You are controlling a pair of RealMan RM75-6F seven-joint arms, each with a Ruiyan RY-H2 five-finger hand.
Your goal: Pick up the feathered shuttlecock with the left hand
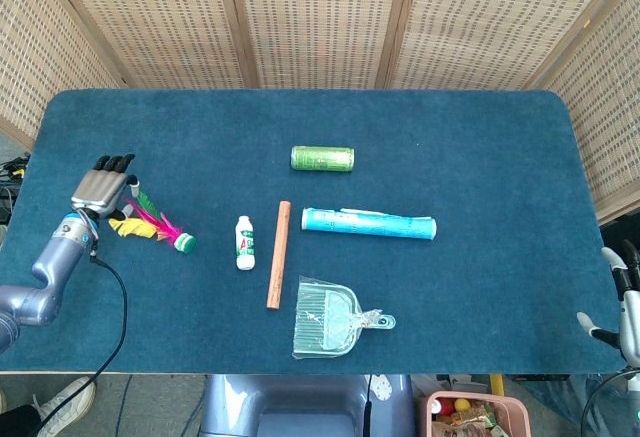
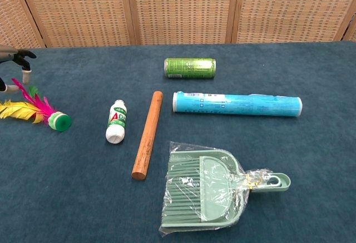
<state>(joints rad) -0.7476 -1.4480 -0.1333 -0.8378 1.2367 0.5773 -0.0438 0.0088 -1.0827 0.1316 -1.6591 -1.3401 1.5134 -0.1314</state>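
The feathered shuttlecock (image 1: 155,225) lies on the blue table (image 1: 480,137) at the left. Its pink, yellow and green feathers point left and its green base points right. In the chest view the shuttlecock (image 2: 34,109) sits at the left edge. My left hand (image 1: 100,186) hovers just left of and behind the feathers, fingers apart and holding nothing. Part of its grey palm and its dark, white-tipped fingers show in the chest view, above the feathers. My right hand (image 1: 624,299) hangs off the table's near right corner, fingers spread and empty.
To the right of the shuttlecock lie a small white bottle (image 1: 245,243), a wooden stick (image 1: 278,254), a green can (image 1: 322,158), a long blue tube (image 1: 368,223) and a wrapped green dustpan (image 1: 332,319). The table's left edge runs close beside my left arm.
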